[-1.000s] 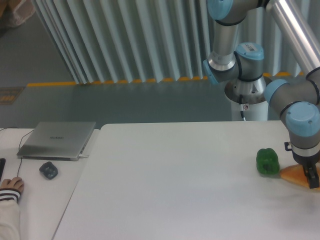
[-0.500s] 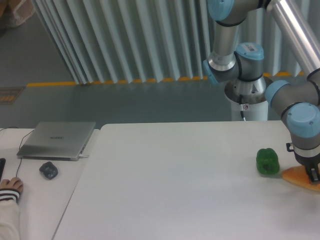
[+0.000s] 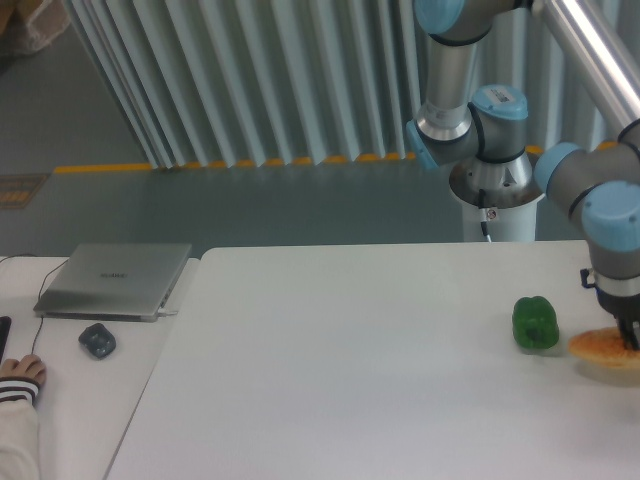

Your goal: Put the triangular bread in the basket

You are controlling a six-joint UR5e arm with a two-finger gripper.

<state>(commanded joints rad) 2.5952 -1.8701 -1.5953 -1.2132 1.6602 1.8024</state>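
One robot arm reaches down at the right edge of the white desk (image 3: 350, 350). Its pincer (image 3: 630, 338) touches the triangular bread (image 3: 600, 347), which lies flat just right of the green pepper (image 3: 535, 323); the pincer grips the bread. Far left: a closed laptop (image 3: 112, 280) and a mouse (image 3: 97, 341).

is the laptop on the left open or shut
Shut: the flat silver laptop lies with its lid down on the side table, with no screen or keyboard showing.
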